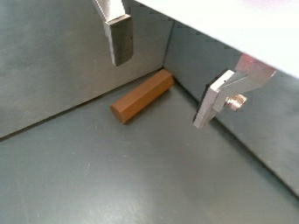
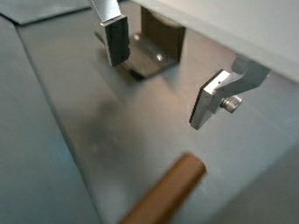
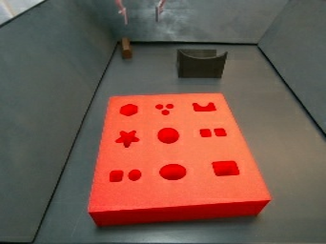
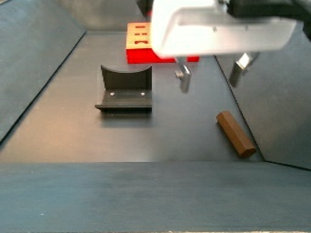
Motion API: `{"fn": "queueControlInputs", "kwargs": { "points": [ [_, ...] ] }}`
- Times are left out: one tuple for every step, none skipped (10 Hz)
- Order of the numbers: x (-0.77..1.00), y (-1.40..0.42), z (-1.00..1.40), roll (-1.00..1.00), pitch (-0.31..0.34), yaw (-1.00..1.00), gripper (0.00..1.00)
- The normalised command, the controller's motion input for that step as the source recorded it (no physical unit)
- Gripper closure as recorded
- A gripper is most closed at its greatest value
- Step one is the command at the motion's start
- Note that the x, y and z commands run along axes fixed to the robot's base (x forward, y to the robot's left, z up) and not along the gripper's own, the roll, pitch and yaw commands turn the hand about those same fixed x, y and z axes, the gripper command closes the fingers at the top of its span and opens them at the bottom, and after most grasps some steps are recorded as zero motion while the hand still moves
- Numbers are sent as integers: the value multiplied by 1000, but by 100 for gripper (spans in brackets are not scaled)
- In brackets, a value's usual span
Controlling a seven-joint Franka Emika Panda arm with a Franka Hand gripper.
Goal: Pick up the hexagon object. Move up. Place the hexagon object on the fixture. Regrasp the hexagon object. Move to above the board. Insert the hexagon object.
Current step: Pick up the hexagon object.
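Grey tabletop [image 4: 73, 136], walled around; one hexagon object [image 4: 235, 133] lies by a wall, beside one fixture [image 4: 124, 91]. Above hangs the gripper [image 4: 212, 73], fingers [image 1: 119, 39] wide apart, empty.

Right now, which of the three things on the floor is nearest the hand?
The hexagon object, the slim brown peg lying flat by the wall. The open hand hovers just above it; the fixture sits off to the side and the board farther away.
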Motion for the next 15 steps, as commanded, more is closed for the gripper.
{"fn": "queueControlInputs", "kwargs": {
  "points": [
    [-574,0,-894,64,-197,63,0],
    [-594,0,-891,77,-199,91,0],
    [-586,0,-863,79,-219,126,0],
    [-480,0,-771,66,-267,134,0],
    [-54,0,-809,21,-221,183,0],
    [66,31,-886,0,-171,194,0],
    [206,57,-977,4,-120,203,0],
    [191,57,-1000,16,-101,194,0],
    [237,63,-994,3,-109,223,0],
    [240,74,-989,0,-114,237,0],
    [234,77,-994,4,-113,234,0],
    [266,74,-966,0,-126,243,0],
    [271,63,-963,0,-129,234,0],
    [286,29,-951,0,-134,203,0],
    [297,0,-934,0,-143,149,0]
  ]
}}
